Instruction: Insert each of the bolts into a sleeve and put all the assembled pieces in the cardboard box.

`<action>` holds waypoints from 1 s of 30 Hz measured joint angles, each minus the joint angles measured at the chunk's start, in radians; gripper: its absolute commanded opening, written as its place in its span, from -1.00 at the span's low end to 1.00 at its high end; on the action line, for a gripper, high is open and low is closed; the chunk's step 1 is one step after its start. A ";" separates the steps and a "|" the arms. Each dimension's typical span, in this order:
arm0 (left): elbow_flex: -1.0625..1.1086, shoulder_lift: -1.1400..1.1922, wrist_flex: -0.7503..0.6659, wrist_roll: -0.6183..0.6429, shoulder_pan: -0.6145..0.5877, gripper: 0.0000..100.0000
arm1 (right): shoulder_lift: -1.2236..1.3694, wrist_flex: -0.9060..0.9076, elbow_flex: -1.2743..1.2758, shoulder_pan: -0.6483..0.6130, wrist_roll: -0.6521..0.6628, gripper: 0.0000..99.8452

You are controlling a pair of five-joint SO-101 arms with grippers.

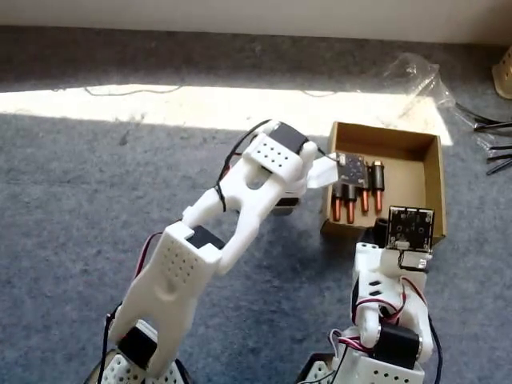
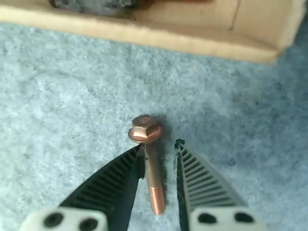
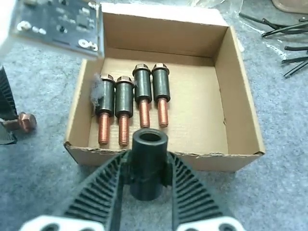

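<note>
Fingers (image 3: 106, 192) of right gripper (image 3: 147, 161) clamped on sleeve (image 3: 150, 140); left gripper (image 2: 160, 145) parted astride bolt (image 2: 146, 130). Grip shank squarely, keep level.

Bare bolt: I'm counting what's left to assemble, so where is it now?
In the left wrist view the bare bolt sits at the left end effector, over the grey carpet just outside the cardboard box.
</note>
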 measured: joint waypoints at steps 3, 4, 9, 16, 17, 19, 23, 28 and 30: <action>-0.006 0.009 0.000 0.000 0.000 -0.78 | 0.000 0.000 0.000 0.000 0.000 -0.99; -0.008 0.014 0.000 0.000 0.000 -0.78 | 0.000 0.000 0.000 0.000 0.000 -0.99; -0.008 0.015 0.000 0.000 0.000 -0.78 | 0.000 0.000 0.000 0.000 0.000 -0.99; -0.008 0.015 0.000 0.000 0.000 -0.78 | 0.000 0.000 0.000 0.000 0.000 -0.99; -0.008 0.015 0.000 0.000 0.000 -0.78 | 0.000 0.000 0.000 0.000 0.000 -0.99; -0.008 0.015 0.000 0.000 0.000 -0.78 | 0.000 0.000 0.000 0.000 0.000 -0.99; -0.008 0.015 -0.009 0.074 0.000 -0.78 | 0.000 0.000 0.000 0.000 0.000 -0.99; -0.008 0.015 -0.025 0.135 -0.002 -0.78 | 0.000 0.000 0.000 0.000 0.000 -0.99; -0.003 0.015 -0.025 0.144 -0.002 -0.78 | 0.000 0.000 0.000 0.000 0.000 -0.99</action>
